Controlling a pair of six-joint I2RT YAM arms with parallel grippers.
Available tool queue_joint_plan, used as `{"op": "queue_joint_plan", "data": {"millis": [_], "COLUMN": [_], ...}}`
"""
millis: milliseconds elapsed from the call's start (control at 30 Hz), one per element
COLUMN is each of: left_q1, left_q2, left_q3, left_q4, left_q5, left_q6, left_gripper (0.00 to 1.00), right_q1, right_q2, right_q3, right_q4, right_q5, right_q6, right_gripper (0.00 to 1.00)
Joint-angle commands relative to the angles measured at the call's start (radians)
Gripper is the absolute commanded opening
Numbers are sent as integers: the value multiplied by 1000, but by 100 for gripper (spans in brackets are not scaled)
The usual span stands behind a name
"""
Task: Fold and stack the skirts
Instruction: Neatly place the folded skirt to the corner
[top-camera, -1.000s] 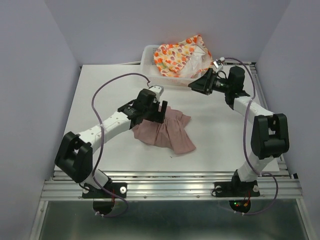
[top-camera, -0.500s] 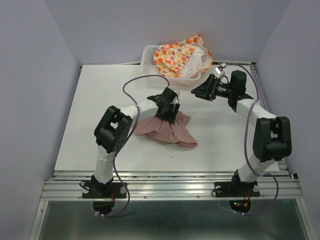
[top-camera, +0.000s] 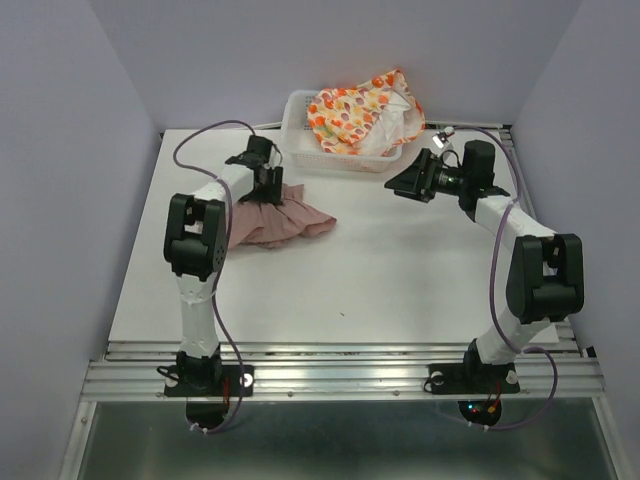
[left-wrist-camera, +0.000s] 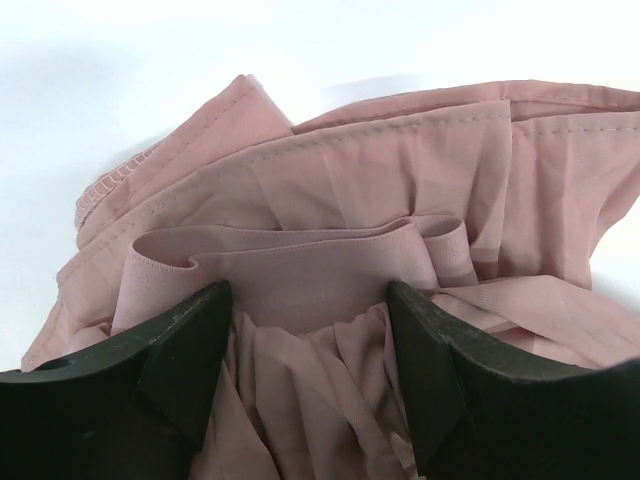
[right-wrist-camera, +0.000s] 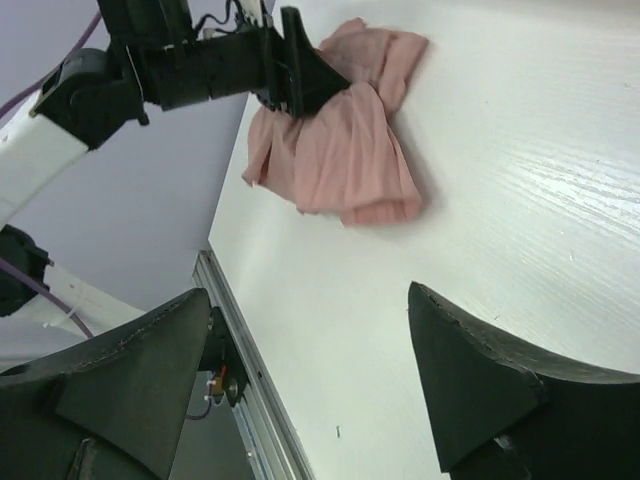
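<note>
The dusty pink skirt (top-camera: 278, 222) lies crumpled on the table at the back left, and shows in the right wrist view (right-wrist-camera: 340, 150). My left gripper (top-camera: 267, 186) is down on its far edge. In the left wrist view (left-wrist-camera: 310, 290) the jaws stand wide apart, with the skirt's bunched fabric (left-wrist-camera: 400, 170) lying between them. The cream skirt with orange, red and yellow print (top-camera: 360, 112) is heaped in the white mesh basket (top-camera: 296, 108) at the back. My right gripper (top-camera: 392, 182) hovers open and empty in front of the basket (right-wrist-camera: 310, 300).
The left arm (right-wrist-camera: 190, 70) reaches across the back left of the table. The table's near edge is a metal rail (top-camera: 340, 352). Purple walls enclose the left, right and back sides.
My left gripper has swung from the table's middle to the back left, and the pink skirt has been dragged left with it. The right gripper has barely moved.
</note>
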Motion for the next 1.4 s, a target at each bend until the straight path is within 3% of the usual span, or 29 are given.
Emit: {"op": "queue_joint_plan", "data": {"millis": [0, 200, 367, 533, 800, 1033, 1200, 1367], "left_q1": [144, 255, 281, 284, 298, 298, 295, 255], "left_q2": [68, 267, 419, 445, 430, 182, -2, -208], "left_q3": [66, 408, 716, 675, 671, 631, 677, 496], "left_q4": [-69, -160, -214, -67, 136, 311, 303, 181], "left_q5": [-78, 51, 57, 33, 33, 56, 44, -1], "left_q6": [183, 398, 551, 685, 740, 743, 705, 572], "left_gripper": [75, 79, 82, 89, 98, 98, 98, 98], "right_q1": [-8, -8, -8, -8, -8, -8, -8, -8], "right_q2": [-22, -22, -27, -34, -46, -91, -131, -168], "right_q3": [36, 27, 25, 18, 16, 27, 19, 9], "right_q4": [-20, -38, -76, -86, -86, -87, -86, -86], "right_q5": [7, 12, 22, 27, 26, 18, 15, 15], "right_q6": [-41, -61, -90, -98, -95, -90, -92, -92], "right_gripper": [85, 86, 88, 88, 89, 93, 94, 98]}}
